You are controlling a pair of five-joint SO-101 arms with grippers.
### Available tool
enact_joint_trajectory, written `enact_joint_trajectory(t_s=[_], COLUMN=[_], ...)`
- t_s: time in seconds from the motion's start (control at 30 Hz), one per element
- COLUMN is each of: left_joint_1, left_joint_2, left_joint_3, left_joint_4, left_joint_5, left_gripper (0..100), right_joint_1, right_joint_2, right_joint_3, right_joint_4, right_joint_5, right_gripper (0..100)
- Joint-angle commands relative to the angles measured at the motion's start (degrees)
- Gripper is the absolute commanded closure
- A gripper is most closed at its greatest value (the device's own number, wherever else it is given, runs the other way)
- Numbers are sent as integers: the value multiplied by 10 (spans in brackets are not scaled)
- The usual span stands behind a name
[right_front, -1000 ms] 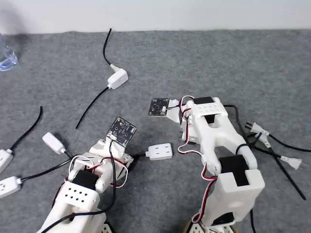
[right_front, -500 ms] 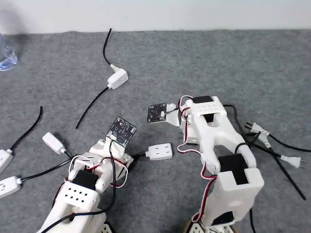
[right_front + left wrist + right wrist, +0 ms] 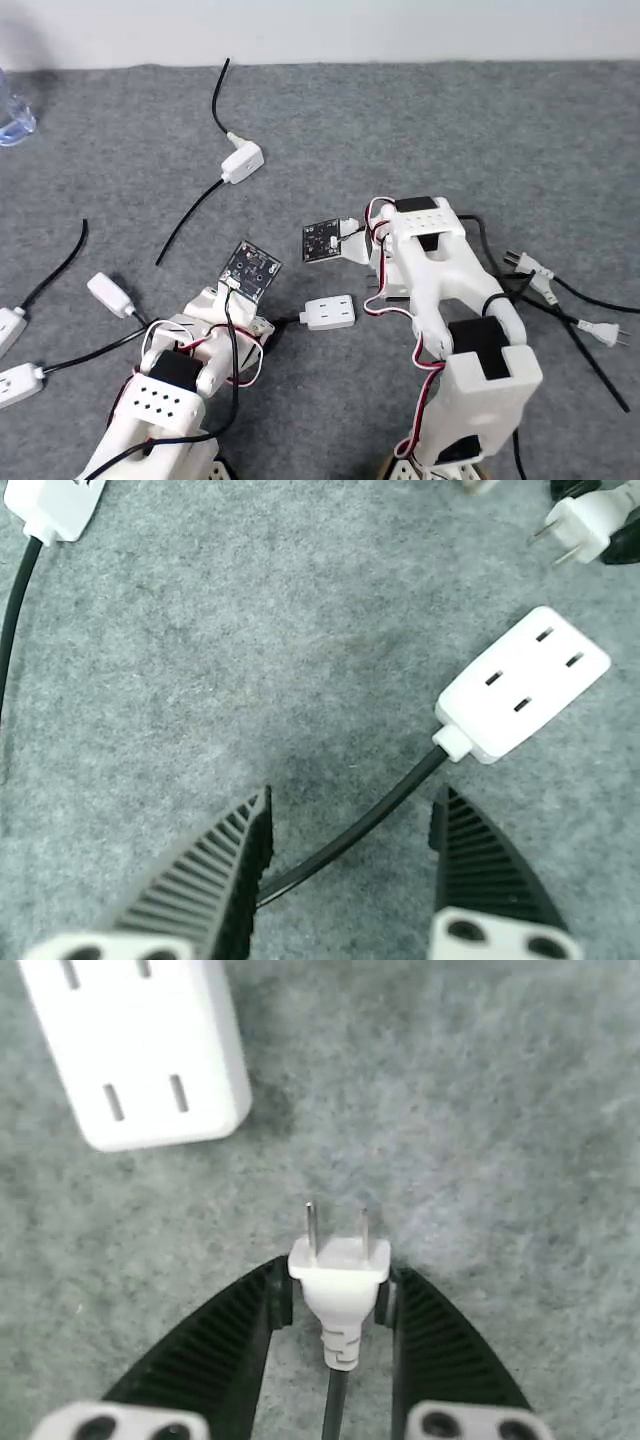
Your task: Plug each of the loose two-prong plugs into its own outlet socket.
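The grey carpeted surface (image 3: 420, 130) gives some friction, but the white outlet socket block (image 3: 522, 685) is a light plastic shell on a springy black cord (image 3: 360, 825). It will likely skid or swivel when a plug is pushed into it, so it wants bracing by its body near the cord end. The two-prong plug (image 3: 338, 1260) is lighter still: a small rigid body with smooth sides and two thin metal prongs (image 3: 335, 1222) that could bend if driven in crooked. Its best hold is across the flat flanks behind the prongs, clear of the strain relief.

The right arm (image 3: 450, 300) is folded low over the surface, wrist pitched down. The right tool (image 3: 337, 1290) is part open around the plug's flanks, prongs pointing straight out past the fingertips and cord trailing back between the jaws. The socket block lies just ahead of it and off to one side — its slots are not lined up with the prongs.

The left arm (image 3: 190, 370) is also bent low. The left tool (image 3: 353, 810) stands part open and holds nothing; its jaws straddle the black cord, with the block just beyond the fingertips.
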Motion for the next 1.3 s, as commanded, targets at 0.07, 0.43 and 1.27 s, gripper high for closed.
enact_joint_trajectory(t_s=[0.07,0.43,1.27], left_joint_1=[5,5,6], left_joint_2=[-7,-7,-7], left_joint_3=[-2,-2,-2], left_joint_4=[-16,-16,-16], left_joint_5=[2,2,2], left_gripper=[760,760,760], right_joint_1=[-6,-6,0], right_joint_2=[-7,-1,55], right_joint_3=[-61,-58,-59], right_joint_4=[42,49,24], right_joint_5=[24,30,-37], right_gripper=[851,852,991])
